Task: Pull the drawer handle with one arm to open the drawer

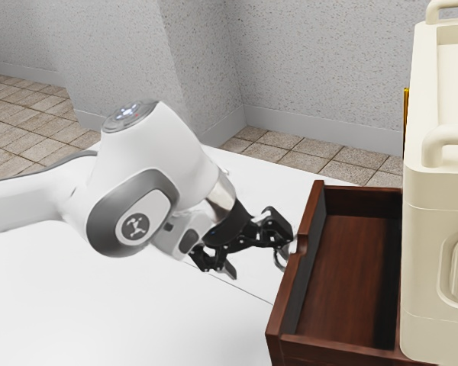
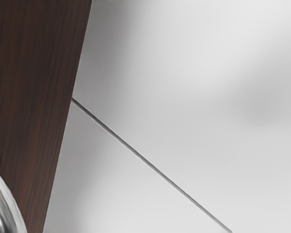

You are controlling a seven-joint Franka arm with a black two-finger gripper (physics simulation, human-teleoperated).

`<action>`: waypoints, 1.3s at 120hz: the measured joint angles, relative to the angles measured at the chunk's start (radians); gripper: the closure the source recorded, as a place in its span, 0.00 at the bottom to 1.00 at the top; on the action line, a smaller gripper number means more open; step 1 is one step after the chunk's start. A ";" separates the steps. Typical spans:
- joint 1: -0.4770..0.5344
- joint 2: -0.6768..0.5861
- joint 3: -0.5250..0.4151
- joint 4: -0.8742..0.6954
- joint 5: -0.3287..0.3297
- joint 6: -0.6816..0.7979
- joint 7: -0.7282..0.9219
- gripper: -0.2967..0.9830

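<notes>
Judging by the exposed interior, the pull is at or near its end; the drawer [image 1: 349, 278] stands out toward 9 o'clock from the cream case [image 1: 431, 267]; the handle [image 1: 277, 261] is on its front, at about 3 o'clock from the gripper [image 1: 257, 254]; fingers are spread, pinching nothing; next move calls for backing clear, or re-gripping if more travel is required.

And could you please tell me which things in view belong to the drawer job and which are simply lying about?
Part of the job:
- wooden drawer
- its curved metal handle
- end effector

Just there:
- cream case with rounded handles
- thin yellow item behind it
- white table
</notes>
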 joint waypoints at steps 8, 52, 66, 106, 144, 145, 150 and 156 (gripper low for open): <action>0.000 -0.013 0.002 -0.010 0.000 -0.003 0.001 0.25; -0.007 -0.054 0.048 -0.034 0.024 -0.010 0.001 0.24; -0.011 -0.071 0.053 -0.035 0.028 -0.012 0.001 0.24; -0.012 -0.140 0.055 -0.036 0.030 -0.042 0.001 0.23; 0.085 -0.168 0.119 0.086 0.043 -0.163 -0.054 0.23; 0.090 -0.166 0.119 0.092 0.048 -0.171 -0.059 0.23; 0.105 -0.147 0.121 0.137 0.077 -0.214 -0.091 0.23; 0.116 -0.117 0.122 0.202 0.107 -0.276 -0.139 0.23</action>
